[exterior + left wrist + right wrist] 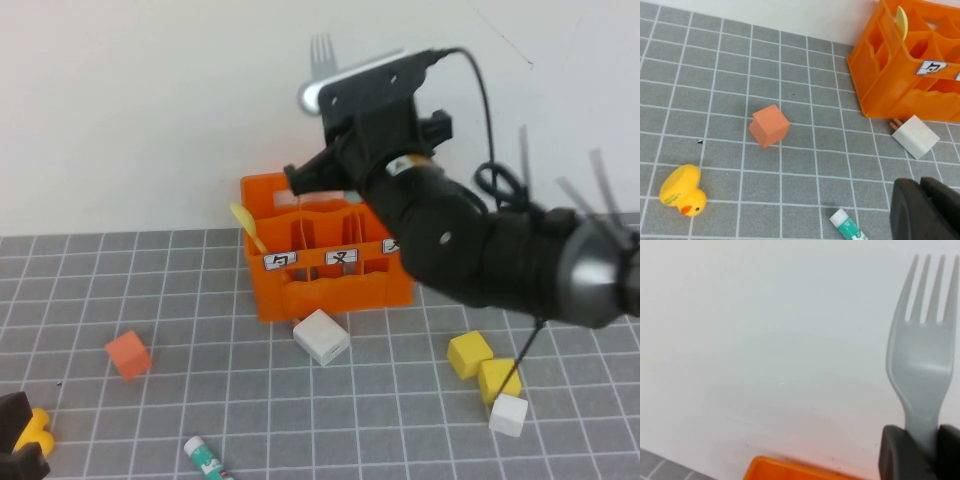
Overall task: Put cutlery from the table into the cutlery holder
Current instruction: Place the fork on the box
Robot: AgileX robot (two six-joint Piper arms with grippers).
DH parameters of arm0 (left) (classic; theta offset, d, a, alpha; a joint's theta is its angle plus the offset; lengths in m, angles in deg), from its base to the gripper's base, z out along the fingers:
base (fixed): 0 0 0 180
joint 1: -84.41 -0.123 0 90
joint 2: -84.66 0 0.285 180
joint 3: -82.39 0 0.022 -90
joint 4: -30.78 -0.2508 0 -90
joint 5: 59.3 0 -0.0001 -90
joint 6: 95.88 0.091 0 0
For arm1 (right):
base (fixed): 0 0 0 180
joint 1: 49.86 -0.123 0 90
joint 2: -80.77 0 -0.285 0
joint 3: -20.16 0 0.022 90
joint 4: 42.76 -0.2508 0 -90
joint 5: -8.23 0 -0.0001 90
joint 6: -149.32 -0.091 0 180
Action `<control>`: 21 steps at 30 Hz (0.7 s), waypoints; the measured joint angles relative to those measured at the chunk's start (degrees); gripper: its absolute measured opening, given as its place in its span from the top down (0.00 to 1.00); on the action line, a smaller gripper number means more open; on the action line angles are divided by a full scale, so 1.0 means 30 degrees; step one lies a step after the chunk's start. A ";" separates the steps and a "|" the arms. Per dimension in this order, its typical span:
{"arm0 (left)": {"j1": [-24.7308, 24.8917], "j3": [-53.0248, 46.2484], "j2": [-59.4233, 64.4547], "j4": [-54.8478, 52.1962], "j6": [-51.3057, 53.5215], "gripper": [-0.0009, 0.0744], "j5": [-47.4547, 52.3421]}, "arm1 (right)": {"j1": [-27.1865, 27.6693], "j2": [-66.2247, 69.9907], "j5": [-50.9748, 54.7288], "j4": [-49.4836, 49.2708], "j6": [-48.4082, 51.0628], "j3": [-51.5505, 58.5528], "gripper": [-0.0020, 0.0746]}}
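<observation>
My right gripper (330, 110) is high above the orange cutlery holder (330, 285), shut on the handle of the grey fork (320, 52), which stands upright with its tines up. The right wrist view shows the fork (922, 355) clamped in that gripper (922, 450), with the holder's rim (790, 471) below. The pale yellow spoon (247, 228) stands in the holder's left compartment; it also shows in the left wrist view (902, 22) in the holder (900, 95). My left gripper (925, 210) is shut and empty, low at the near left corner (15, 445).
On the grid table (400, 420) lie an orange cube (128, 354), a white block (321, 337) in front of the holder, two yellow blocks (470, 353) and a white block (508, 414) at the right, a white-and-green tube (206, 459) and a yellow duck (683, 191).
</observation>
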 joint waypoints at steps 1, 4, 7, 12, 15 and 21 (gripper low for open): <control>0.0000 0.0000 0.0000 0.0000 0.0000 0.99 0.0000 | 0.0000 0.0342 -0.0244 0.0565 -0.0354 0.0000 0.81; 0.0000 0.0000 0.0000 0.0000 0.0000 0.99 0.0000 | 0.0000 0.1074 -0.0915 0.1814 -0.1278 0.0000 0.81; 0.0000 0.0000 0.0000 0.0000 0.0000 0.99 0.0000 | 0.0000 0.1785 -0.1665 0.2699 -0.1971 0.0000 0.81; 0.0000 0.0000 0.0000 0.0000 0.0000 0.99 0.0000 | 0.0000 0.2961 -0.2788 0.4634 -0.3343 0.0000 0.81; 0.0000 0.0000 0.0000 0.0000 0.0000 0.99 0.0000 | 0.0033 0.3641 -0.3007 0.5511 -0.4109 -0.0209 0.81; 0.0000 0.0000 0.0000 0.0000 0.0000 0.99 0.0000 | 0.0240 0.4963 -0.2119 0.6630 -0.4507 -0.1261 0.81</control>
